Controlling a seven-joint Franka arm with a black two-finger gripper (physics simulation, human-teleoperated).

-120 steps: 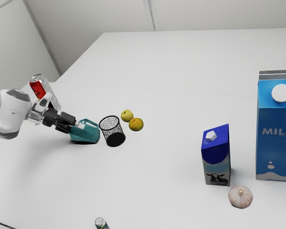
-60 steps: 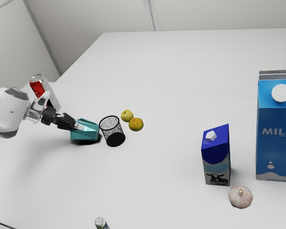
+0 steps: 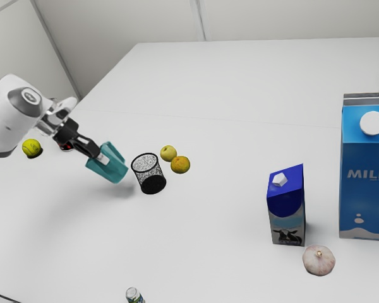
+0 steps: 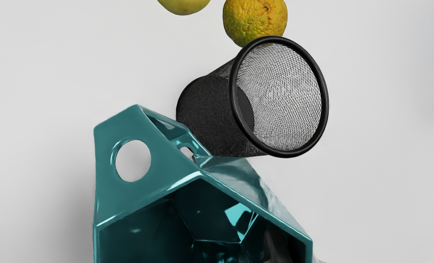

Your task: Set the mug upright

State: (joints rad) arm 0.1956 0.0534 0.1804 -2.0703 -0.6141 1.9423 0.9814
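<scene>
Mug [image 3: 115, 169] sits tilted in the gripper [image 3: 102, 158], whose jaws pinch its wall. Beside it stands a black mesh cup [image 3: 153, 184].

The basket [image 4: 209, 113] stands between the mug [image 3: 115, 167] and the citrus fruit [image 4: 255, 22].

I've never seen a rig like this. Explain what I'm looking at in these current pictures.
The machine is a white robot arm ending in a black two-finger gripper. The exterior view comes from a camera at the arm's side; the wrist view comes from one on its hand.

The gripper holds a teal mug by its wall, tilted, with one finger inside.

Near the mug, a black mesh cup stands on the white table, and two round fruits lie close by. Toward the exterior view's right are a tall milk carton, a smaller carton and a garlic bulb. A tennis ball sits near the arm.
</scene>
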